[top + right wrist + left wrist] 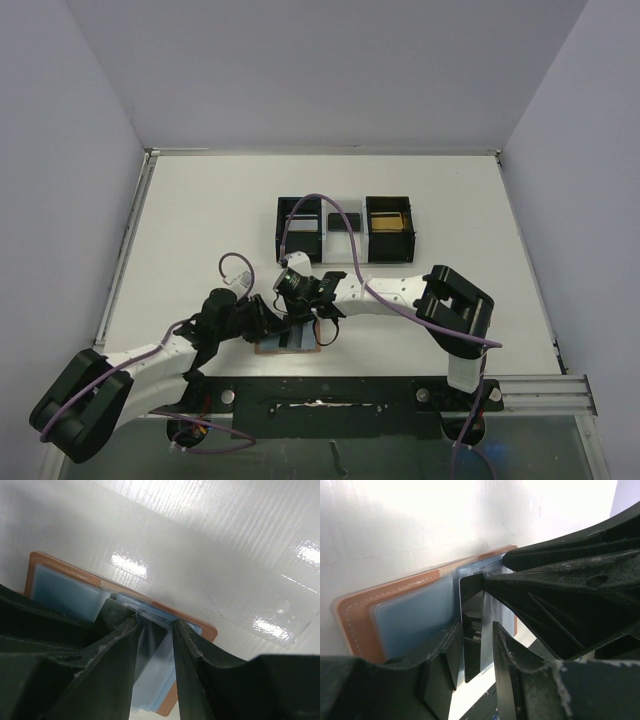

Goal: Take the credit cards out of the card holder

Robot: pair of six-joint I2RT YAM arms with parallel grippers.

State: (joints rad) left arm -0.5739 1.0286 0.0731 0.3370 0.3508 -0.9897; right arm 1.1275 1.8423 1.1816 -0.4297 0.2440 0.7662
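Black three-compartment tray (282, 232) on white table (200, 220).

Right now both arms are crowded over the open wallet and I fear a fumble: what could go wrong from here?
The left fingers and right fingers crowd the same spot, so they may collide. The card looks partly tucked in its blue pocket; a pull might drag the whole card holder along. The left fingers stand apart around it, so the glossy card could slip.

Bright, even overhead light, soft faint shadows on the white table (200, 220), glossy glare patches in both wrist views, left wrist top blown out, nearest foreground blurred.
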